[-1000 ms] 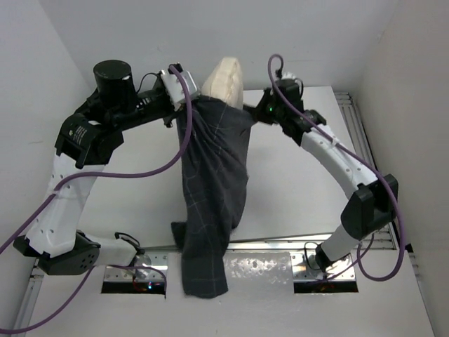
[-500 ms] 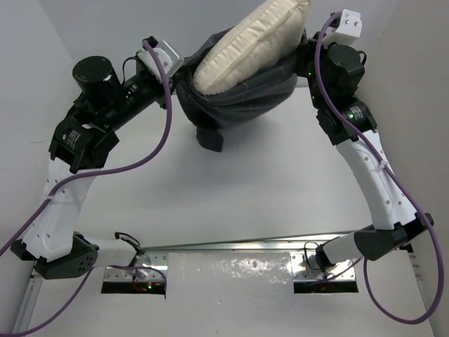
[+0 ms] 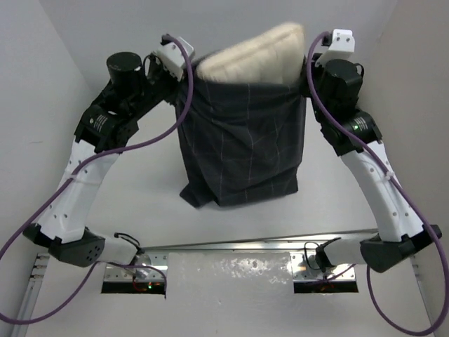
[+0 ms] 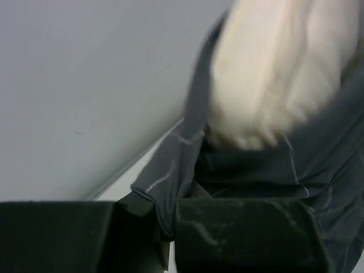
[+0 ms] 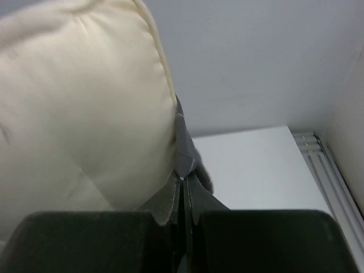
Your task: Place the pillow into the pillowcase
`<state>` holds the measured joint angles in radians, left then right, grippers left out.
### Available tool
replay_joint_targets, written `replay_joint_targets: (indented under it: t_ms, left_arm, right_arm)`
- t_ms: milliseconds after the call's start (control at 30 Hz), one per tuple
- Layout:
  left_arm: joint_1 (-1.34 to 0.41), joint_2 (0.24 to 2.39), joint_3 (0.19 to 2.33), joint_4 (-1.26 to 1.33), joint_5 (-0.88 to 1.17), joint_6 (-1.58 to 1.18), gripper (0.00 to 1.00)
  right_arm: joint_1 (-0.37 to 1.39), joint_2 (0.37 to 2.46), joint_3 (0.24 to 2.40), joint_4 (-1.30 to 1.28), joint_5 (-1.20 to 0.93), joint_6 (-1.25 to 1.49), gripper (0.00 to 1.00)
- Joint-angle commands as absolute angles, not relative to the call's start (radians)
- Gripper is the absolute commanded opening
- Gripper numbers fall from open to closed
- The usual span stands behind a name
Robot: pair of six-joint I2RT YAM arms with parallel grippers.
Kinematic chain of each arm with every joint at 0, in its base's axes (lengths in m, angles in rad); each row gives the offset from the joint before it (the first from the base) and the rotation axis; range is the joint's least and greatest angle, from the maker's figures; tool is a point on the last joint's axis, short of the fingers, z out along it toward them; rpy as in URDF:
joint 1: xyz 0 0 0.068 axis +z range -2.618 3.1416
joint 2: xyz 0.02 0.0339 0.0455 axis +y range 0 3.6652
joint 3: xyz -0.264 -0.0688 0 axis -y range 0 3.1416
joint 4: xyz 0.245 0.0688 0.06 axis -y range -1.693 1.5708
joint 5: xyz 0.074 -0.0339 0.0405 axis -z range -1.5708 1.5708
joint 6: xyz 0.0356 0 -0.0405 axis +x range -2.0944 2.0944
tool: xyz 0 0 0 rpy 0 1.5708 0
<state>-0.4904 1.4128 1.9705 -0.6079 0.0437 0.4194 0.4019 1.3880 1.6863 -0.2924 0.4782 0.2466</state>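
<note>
White table (image 3: 140, 210), white walls. Pillowcase (image 3: 242, 140) hangs above it, mouth up, with pillow (image 3: 252, 60) poking out the top. Left gripper (image 4: 166, 230) and right gripper (image 5: 183, 210) each pinch a mouth corner.

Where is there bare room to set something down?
Bare white table shows between the hanging dark charcoal checked fabric pillowcase and the left arm, between it and the right arm, and before the metal rail. Crowded on top: left end effector and right end effector pinch its mouth beside the cream quilted pillow.
</note>
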Motion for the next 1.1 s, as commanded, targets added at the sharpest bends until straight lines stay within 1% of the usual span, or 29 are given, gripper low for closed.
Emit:
replay_joint_targets:
  t_ms: [0,67,100,133,167,200,233,267,333,367,400,433,467,500,533,567,600,633,667,700,733,767,800,900,933,967,1000,1033,1067]
  left_arm:
    - [-0.485,1.354,1.973,-0.534,0.005,0.423,0.0]
    - [-0.485,1.548,2.314,-0.683,0.005,0.459,0.0]
    - [-0.485,1.599,2.549,-0.759,0.009,0.453,0.0]
    - [-0.485,1.612,2.54,-0.823,0.02,0.415,0.0]
    - [-0.485,1.547,2.429,-0.857,0.02,0.401,0.0]
    - [-0.485,1.481,2.077,-0.738,0.005,0.396,0.0]
    - [-0.483,1.421,1.96,-0.627,-0.058,0.403,0.0]
    - [-0.483,1.381,1.925,-0.523,-0.048,0.44,0.0]
    - [-0.485,1.495,2.334,-0.538,-0.027,0.492,0.0]
    - [-0.485,1.651,2.667,-0.689,-0.046,0.48,0.0]
    - [-0.483,1.689,2.704,-0.784,-0.067,0.457,0.0]
    - [-0.479,1.686,2.638,-0.858,-0.069,0.442,0.0]
    - [-0.469,1.592,2.304,-0.795,-0.08,0.431,0.0]
    - [-0.457,1.524,2.17,-0.67,-0.107,0.436,0.0]
    - [-0.457,1.464,2.128,-0.549,-0.089,0.487,0.0]
    - [-0.457,1.489,2.295,-0.428,-0.068,0.541,0.0]
    - [-0.459,1.6,2.596,-0.478,-0.067,0.546,0.0]
    - [-0.459,1.635,2.656,-0.556,-0.084,0.531,0.0]
    - [-0.459,1.634,2.616,-0.633,-0.098,0.523,0.0]
    - [-0.447,1.6,2.473,-0.681,-0.142,0.484,0.0]
    - [-0.43,1.468,2.063,-0.534,-0.159,0.474,0.0]
    - [-0.416,1.41,1.942,-0.42,-0.173,0.482,0.0]
    - [-0.407,1.413,2.047,-0.331,-0.155,0.548,0.0]
    - [-0.408,1.723,2.744,-0.498,-0.133,0.575,0.0]
    - [-0.408,1.73,2.834,-0.656,-0.146,0.566,0.0]
    - [-0.388,1.7,2.718,-0.728,-0.17,0.504,0.0]
    - [-0.359,1.543,2.235,-0.619,-0.155,0.477,0.0]
    - [-0.342,1.455,2.022,-0.459,-0.173,0.471,0.0]
    - [-0.328,1.407,1.944,-0.334,-0.201,0.536,0.0]
  right_arm:
    - [0.397,1.414,1.777,-0.317,0.506,0.209,0.0]
    - [0.397,1.483,2.157,-0.359,0.486,0.18,0.0]
    - [0.399,1.503,2.21,-0.364,0.477,0.184,0.0]
    - [0.397,1.479,2.203,-0.398,0.476,0.195,0.0]
    - [0.397,1.436,1.981,-0.391,0.491,0.215,0.0]
    - [0.399,1.381,1.809,-0.314,0.498,0.212,0.0]
    - [0.397,1.344,1.689,-0.223,0.511,0.201,0.0]
    - [0.399,1.357,1.792,-0.251,0.494,0.187,0.0]
    - [0.4,1.461,2.129,-0.314,0.466,0.169,0.0]
    - [0.402,1.559,2.409,-0.387,0.437,0.179,0.0]
    - [0.403,1.572,2.445,-0.475,0.443,0.19,0.0]
    - [0.402,1.553,2.24,-0.485,0.466,0.193,0.0]
    - [0.4,1.438,2.009,-0.392,0.506,0.169,0.0]
    - [0.4,1.398,1.867,-0.245,0.506,0.138,0.0]
    - [0.4,1.396,1.961,-0.253,0.491,0.135,0.0]
    - [0.402,1.489,2.144,-0.271,0.473,0.127,0.0]
    - [0.402,1.555,2.497,-0.328,0.46,0.143,0.0]
    - [0.402,1.601,2.558,-0.362,0.46,0.152,0.0]
    - [0.402,1.565,2.512,-0.394,0.507,0.158,0.0]
    - [0.402,1.495,2.373,-0.376,0.544,0.161,0.0]
    - [0.4,1.406,1.864,-0.222,0.573,0.116,0.0]
    - [0.4,1.344,1.727,-0.105,0.574,0.092,0.0]
    - [0.4,1.368,1.932,-0.145,0.552,0.116,0.0]
    - [0.403,1.643,2.637,-0.318,0.493,0.135,0.0]
    - [0.402,1.647,2.629,-0.39,0.5,0.144,0.0]
    - [0.402,1.614,2.509,-0.459,0.535,0.159,0.0]
    - [0.399,1.454,1.995,-0.349,0.587,0.144,0.0]
    - [0.399,1.387,1.807,-0.204,0.563,0.124,0.0]
    - [0.399,1.364,1.778,-0.125,0.539,0.127,0.0]
